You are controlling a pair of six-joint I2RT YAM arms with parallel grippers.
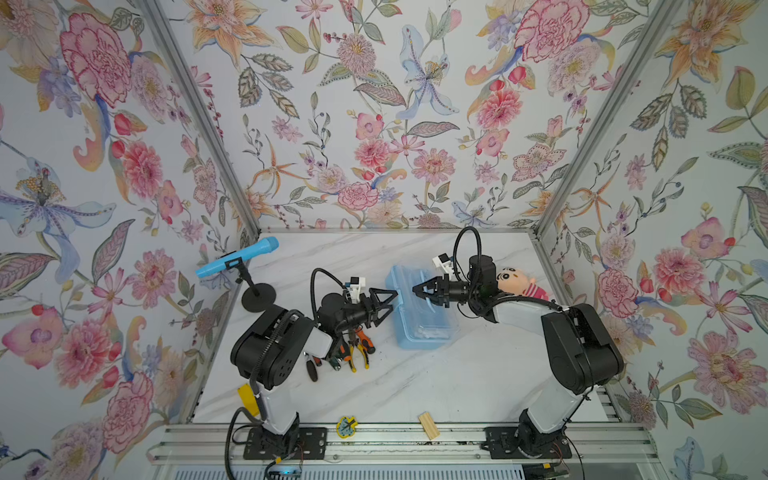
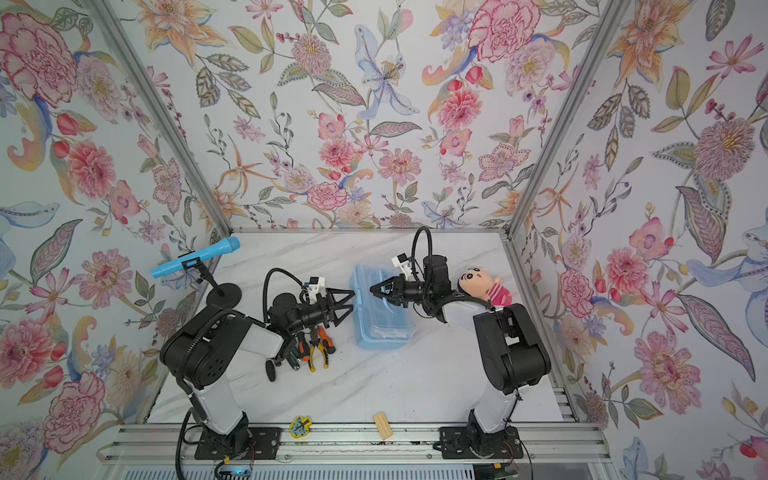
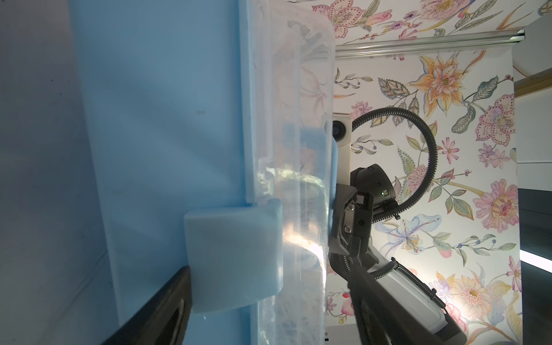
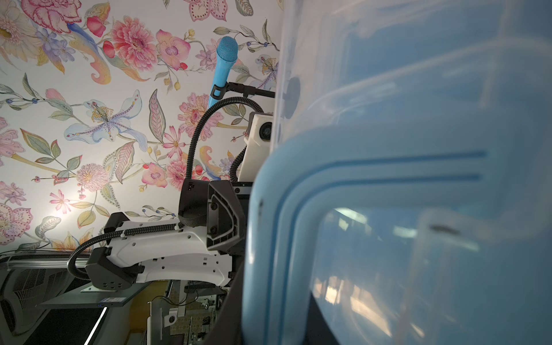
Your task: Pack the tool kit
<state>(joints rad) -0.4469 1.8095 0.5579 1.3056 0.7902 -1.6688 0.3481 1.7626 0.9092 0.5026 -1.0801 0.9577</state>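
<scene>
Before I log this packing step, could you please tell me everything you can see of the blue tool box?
The tool box is light blue plastic with a clear lid, a blue handle on top and a blue latch on its side. It looks closed and lies on the marble table between the arms. The open left hand flanks the latch side; the right hand, closed, is at the handle.

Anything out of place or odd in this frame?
Yes. A plush doll sits back right and a blue microphone stands back left; neither is a tool. A wood block lies on the front rail.
</scene>
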